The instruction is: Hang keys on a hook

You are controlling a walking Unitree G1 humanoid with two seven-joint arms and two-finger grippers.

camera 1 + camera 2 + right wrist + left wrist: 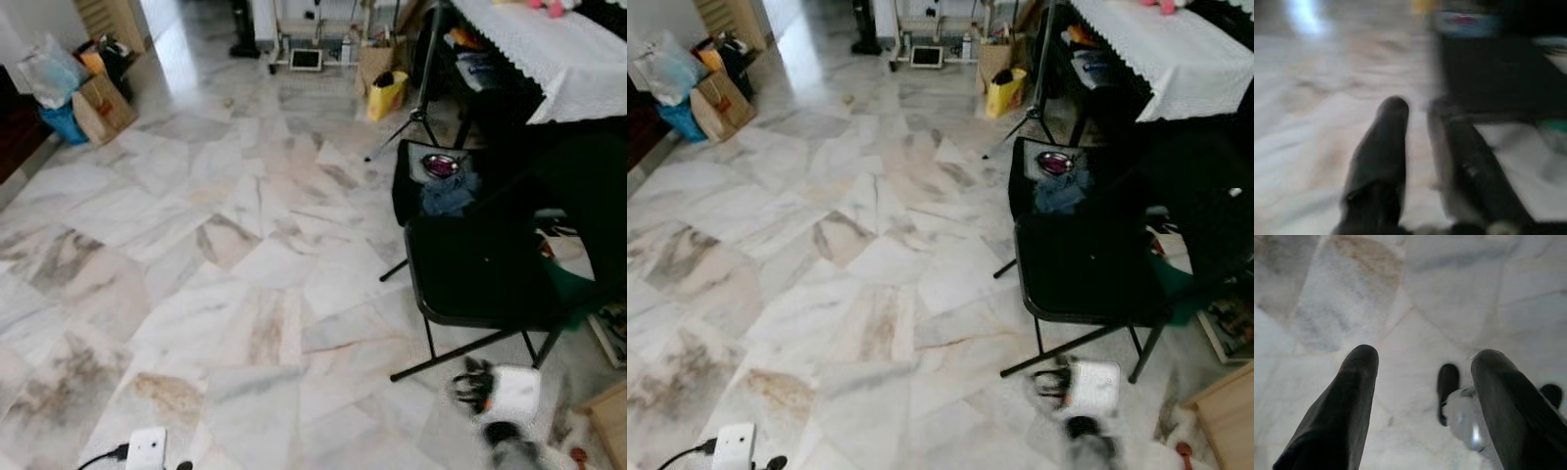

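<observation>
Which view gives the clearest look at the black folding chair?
The left eye view: the black folding chair shows sharp, with seat and crossed legs on the marble floor. The right eye view shows it nearly as well. The right wrist view has only a blurred dark shape beyond the right gripper.

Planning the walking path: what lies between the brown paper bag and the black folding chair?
Bare marble floor separates paper bag and black folding chair, per the left eye view.
</observation>
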